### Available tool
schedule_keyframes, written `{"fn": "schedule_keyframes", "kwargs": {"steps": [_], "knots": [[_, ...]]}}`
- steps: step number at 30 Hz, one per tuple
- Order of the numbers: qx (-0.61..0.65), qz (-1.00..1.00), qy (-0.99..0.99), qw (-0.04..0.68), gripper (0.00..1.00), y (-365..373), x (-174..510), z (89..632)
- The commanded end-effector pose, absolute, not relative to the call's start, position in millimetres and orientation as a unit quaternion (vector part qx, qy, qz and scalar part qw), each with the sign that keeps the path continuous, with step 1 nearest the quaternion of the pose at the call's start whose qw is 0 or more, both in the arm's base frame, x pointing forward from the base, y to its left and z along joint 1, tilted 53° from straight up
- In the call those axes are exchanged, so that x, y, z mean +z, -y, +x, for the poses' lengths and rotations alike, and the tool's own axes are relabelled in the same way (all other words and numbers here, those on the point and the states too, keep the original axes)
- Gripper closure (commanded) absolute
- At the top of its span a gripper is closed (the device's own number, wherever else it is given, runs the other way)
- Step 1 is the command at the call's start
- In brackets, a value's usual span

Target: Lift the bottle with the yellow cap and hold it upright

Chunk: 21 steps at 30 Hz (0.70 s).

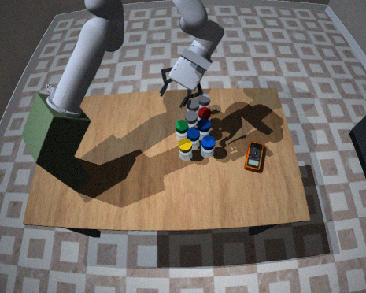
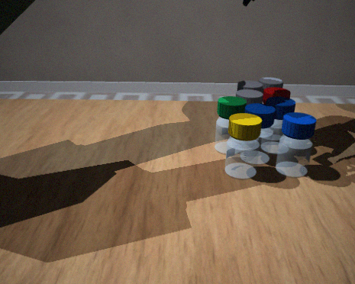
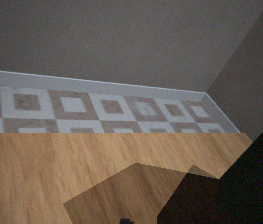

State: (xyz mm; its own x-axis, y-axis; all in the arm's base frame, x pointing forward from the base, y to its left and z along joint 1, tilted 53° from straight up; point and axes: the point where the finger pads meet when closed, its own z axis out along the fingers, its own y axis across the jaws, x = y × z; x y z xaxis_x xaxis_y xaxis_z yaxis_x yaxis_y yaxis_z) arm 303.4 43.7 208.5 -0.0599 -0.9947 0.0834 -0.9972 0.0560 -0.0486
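The bottle with the yellow cap (image 1: 185, 148) stands upright at the front left of a tight cluster of clear bottles on the wooden table; it also shows in the exterior view (image 2: 244, 144). My gripper (image 1: 177, 94) is open and empty, high above the table behind the cluster, tilted. Only a dark finger tip (image 2: 248, 2) shows at the top edge of the exterior view. The wrist view shows table, floor and wall, no bottles.
Around the yellow-capped bottle stand a green-capped bottle (image 1: 181, 129), three blue-capped ones (image 1: 208, 146), a red-capped one (image 1: 204, 114) and three grey-capped ones (image 1: 193, 105). An orange meter (image 1: 254, 156) lies to the right. A green box (image 1: 46, 134) holds the arm base at the left.
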Motion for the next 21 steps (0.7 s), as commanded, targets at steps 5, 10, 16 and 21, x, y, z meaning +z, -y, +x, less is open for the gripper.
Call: {"fn": "schedule_keyframes", "kwargs": {"steps": [5, 10, 16, 21], "knots": [[0.035, 0.706, 0.705, -0.053, 0.21, -51.1, 221.4, 302.1], [0.030, 0.718, 0.689, -0.094, 0.21, -56.5, 229.0, 301.1], [0.025, 0.730, 0.668, -0.143, 0.21, -63.4, 238.5, 299.9], [0.021, 0.738, 0.649, -0.184, 0.21, -69.3, 246.3, 298.8]]}}
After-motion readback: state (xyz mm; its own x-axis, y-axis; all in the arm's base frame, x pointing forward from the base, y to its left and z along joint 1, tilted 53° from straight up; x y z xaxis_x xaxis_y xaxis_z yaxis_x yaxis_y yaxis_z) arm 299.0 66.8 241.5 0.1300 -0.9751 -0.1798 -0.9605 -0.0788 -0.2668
